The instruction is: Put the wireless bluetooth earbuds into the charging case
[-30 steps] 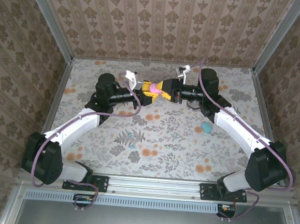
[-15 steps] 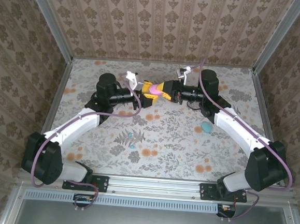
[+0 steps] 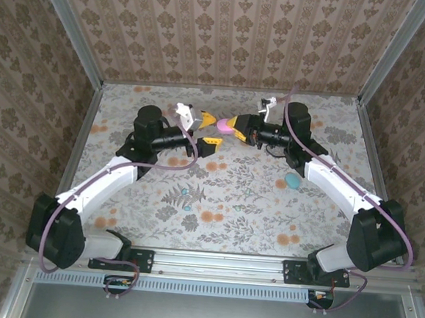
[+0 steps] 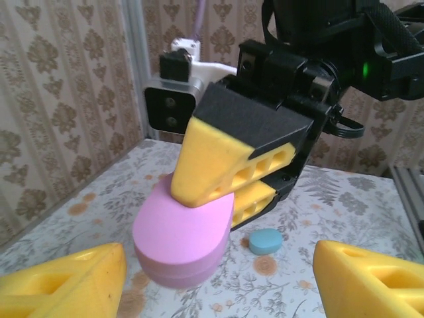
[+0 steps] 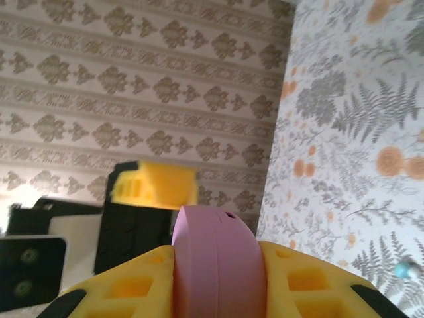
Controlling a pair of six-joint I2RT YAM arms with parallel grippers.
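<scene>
The pink pebble-shaped charging case (image 3: 221, 129) hangs in the air over the back of the mat, with my right gripper (image 3: 230, 125) shut on it. In the right wrist view the case (image 5: 215, 258) is squeezed between the two yellow fingers (image 5: 132, 288), lid closed. My left gripper (image 3: 208, 131) faces it, open, its fingers apart on either side and off the case (image 4: 182, 242). Two tiny teal earbuds (image 3: 184, 191) (image 3: 188, 208) lie on the mat in front of the left arm.
A blue pebble-shaped case (image 3: 292, 181) lies on the floral mat (image 3: 231, 197) beside the right forearm and also sits to the right of the pink case as the blue case (image 4: 265, 242). Patterned walls and metal posts close the table in on three sides.
My left gripper has opened and let go of the pink case, drawing back a little to the left. My right gripper has closed on the case.
</scene>
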